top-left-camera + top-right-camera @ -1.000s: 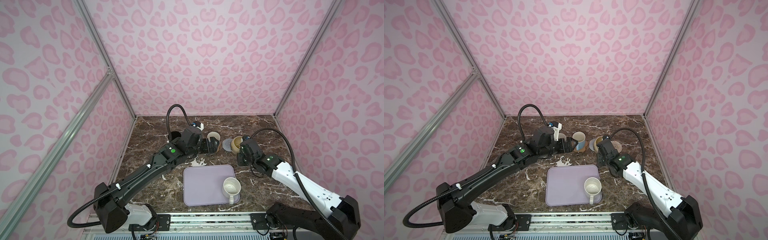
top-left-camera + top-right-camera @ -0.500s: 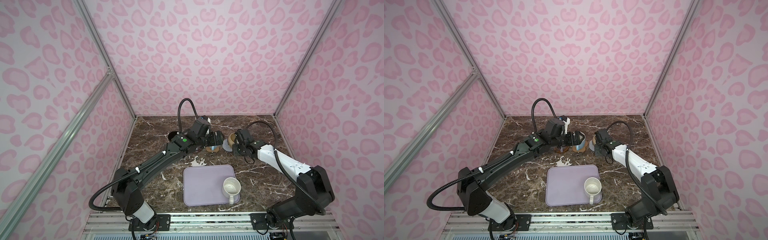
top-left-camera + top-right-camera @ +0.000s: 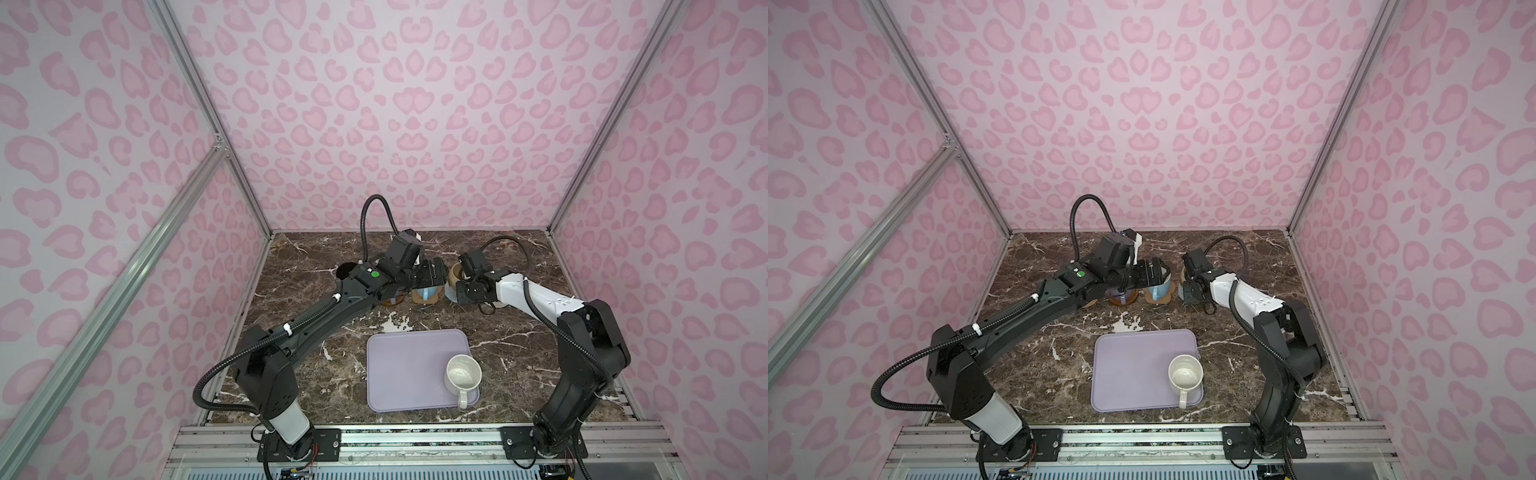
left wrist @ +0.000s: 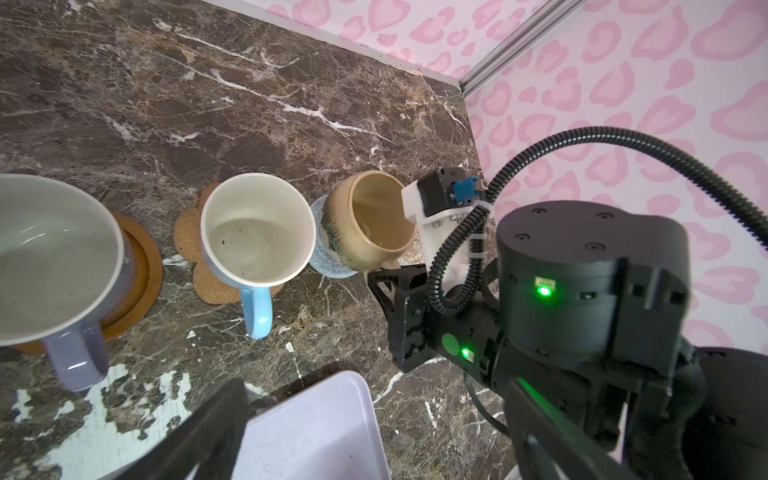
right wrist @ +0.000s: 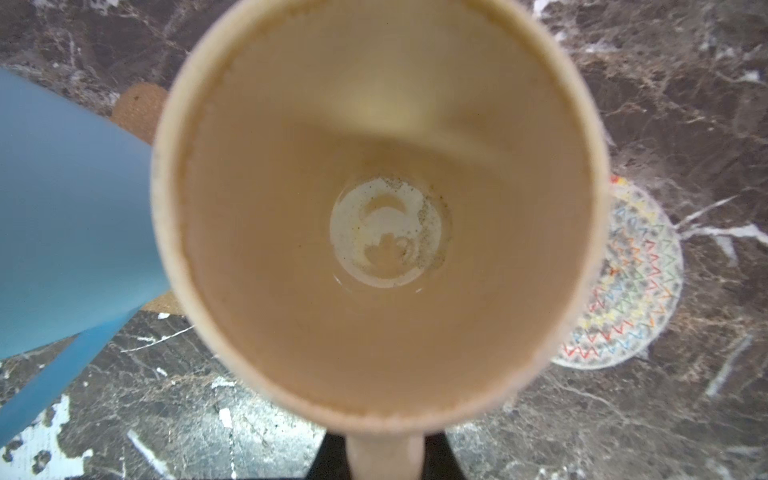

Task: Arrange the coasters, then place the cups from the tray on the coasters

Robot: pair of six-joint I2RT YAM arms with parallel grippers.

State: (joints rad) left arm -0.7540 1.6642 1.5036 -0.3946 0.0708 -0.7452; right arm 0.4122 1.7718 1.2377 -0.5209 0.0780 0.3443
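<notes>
Both arms have reached farther toward the back row than a second ago. Your right gripper [image 5: 384,461] is clamped on the handle of the yellow-beige mug [image 4: 370,220]. That mug sits over the grey-blue knitted coaster [image 4: 328,268], leaning slightly and perhaps not fully seated. Gripping by the handle keeps the jaws clear of the light blue mug [image 4: 257,232], just beside it on the paw-shaped coaster [image 4: 187,241]. Your left gripper [image 3: 432,272] hovers over that mug, jaws wide apart and empty. 1 speckled white mug [image 3: 463,372] waits on the tray [image 3: 399,374], and the cream woven coaster [image 5: 631,282] lies bare for it.
</notes>
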